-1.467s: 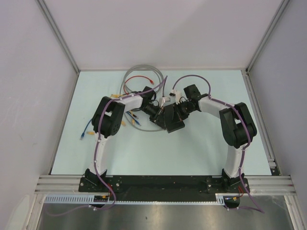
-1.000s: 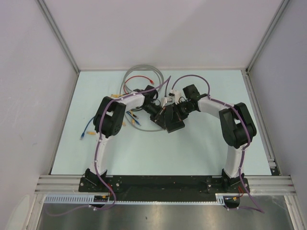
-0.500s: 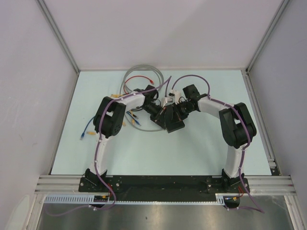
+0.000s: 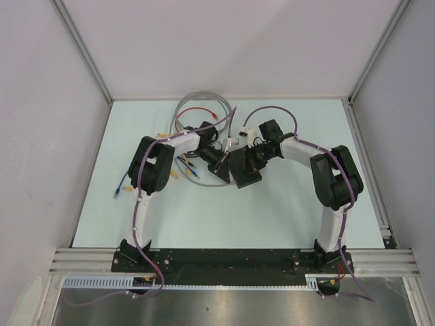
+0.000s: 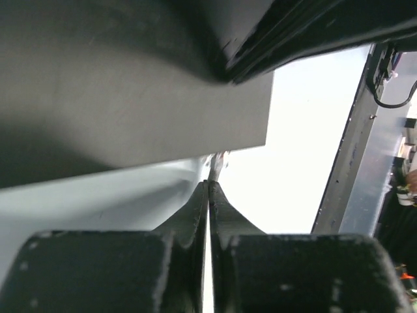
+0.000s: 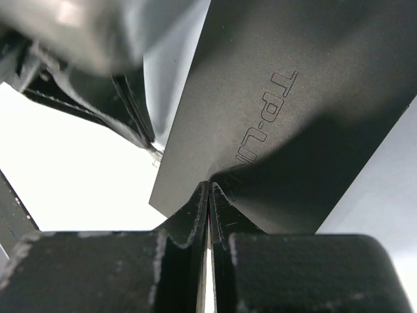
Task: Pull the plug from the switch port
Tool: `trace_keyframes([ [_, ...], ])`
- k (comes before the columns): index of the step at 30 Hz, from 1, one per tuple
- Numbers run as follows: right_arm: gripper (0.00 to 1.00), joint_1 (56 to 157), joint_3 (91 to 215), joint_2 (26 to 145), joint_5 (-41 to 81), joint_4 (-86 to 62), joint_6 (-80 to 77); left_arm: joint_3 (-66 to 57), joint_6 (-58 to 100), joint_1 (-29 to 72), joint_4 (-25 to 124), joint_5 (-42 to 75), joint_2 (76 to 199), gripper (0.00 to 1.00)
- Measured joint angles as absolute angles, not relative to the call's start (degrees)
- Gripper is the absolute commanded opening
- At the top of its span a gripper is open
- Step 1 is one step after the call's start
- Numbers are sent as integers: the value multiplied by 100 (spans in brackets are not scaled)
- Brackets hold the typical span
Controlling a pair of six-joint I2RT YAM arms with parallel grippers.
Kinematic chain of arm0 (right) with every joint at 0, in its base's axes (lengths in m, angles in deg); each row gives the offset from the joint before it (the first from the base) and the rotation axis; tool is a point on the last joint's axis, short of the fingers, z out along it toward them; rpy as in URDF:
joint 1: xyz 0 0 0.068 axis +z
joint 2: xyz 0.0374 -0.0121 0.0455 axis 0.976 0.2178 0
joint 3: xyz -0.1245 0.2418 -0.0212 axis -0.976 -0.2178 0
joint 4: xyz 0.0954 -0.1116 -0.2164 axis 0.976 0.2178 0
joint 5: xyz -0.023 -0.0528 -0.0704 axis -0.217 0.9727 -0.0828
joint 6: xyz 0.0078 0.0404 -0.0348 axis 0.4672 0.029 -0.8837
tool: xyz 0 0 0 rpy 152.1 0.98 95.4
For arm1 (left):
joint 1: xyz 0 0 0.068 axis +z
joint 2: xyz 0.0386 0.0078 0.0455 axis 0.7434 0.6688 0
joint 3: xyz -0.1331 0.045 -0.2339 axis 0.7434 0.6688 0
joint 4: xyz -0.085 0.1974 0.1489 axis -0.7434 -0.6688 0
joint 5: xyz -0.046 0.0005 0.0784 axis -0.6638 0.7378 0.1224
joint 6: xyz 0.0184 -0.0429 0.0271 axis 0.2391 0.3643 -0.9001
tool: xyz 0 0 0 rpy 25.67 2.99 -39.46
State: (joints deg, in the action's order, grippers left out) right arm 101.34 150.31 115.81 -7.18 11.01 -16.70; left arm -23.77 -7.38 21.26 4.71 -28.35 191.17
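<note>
The switch [image 4: 245, 170] is a flat matte-black box in the middle of the table, between both grippers. In the right wrist view its top face [image 6: 273, 111] bears raised lettering. My right gripper [image 6: 208, 184] is shut, with its tips set against that face near one edge. My left gripper [image 5: 208, 184] is shut at the switch's left side, under its grey-looking face [image 5: 130, 104]. A thin pale piece [image 5: 219, 160] shows just past the left tips; I cannot tell whether it is the plug. In the top view the plug is hidden by the grippers.
A grey cable coil [image 4: 197, 100] and a red cable [image 4: 197, 110] lie behind the left arm. Short cables with yellow ends [image 4: 182, 167] lie left of it, and a blue one [image 4: 124, 184] farther left. Metal rails border the mat.
My left gripper has shifted slightly left and back. The switch has stayed in place on the table. The right arm has barely moved.
</note>
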Motion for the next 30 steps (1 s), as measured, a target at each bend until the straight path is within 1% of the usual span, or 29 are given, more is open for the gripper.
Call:
trace_keyframes([
  [2, 5, 10134, 15031, 11581, -720, 1101, -1670, -2381, -710, 2185, 359, -2824, 19137, 39],
  [5, 5, 10134, 15031, 11581, -718, 1104, -1670, -2384, -587, 2272, 239, -2975, 19191, 48],
  [8, 5, 10134, 15031, 11583, -718, 1104, -1670, -2351, -449, 2353, 239, -3231, 19196, 50],
  [12, 5, 10134, 15027, 11583, -718, 1101, -1668, -2309, -292, 2452, 305, -3688, 19349, 51],
  [18, 5, 10134, 15027, 11583, -718, 1101, -1668, -2443, -69, 2465, 311, -4160, 19668, 44],
  [25, 5, 10137, 15027, 11583, -712, 1104, -1668, -2543, 125, 2305, 514, -4228, 19801, 35],
  [30, 5, 10139, 15027, 11583, -696, 1104, -1668, -2543, 390, 2242, 783, -4142, 19801, 33],
])
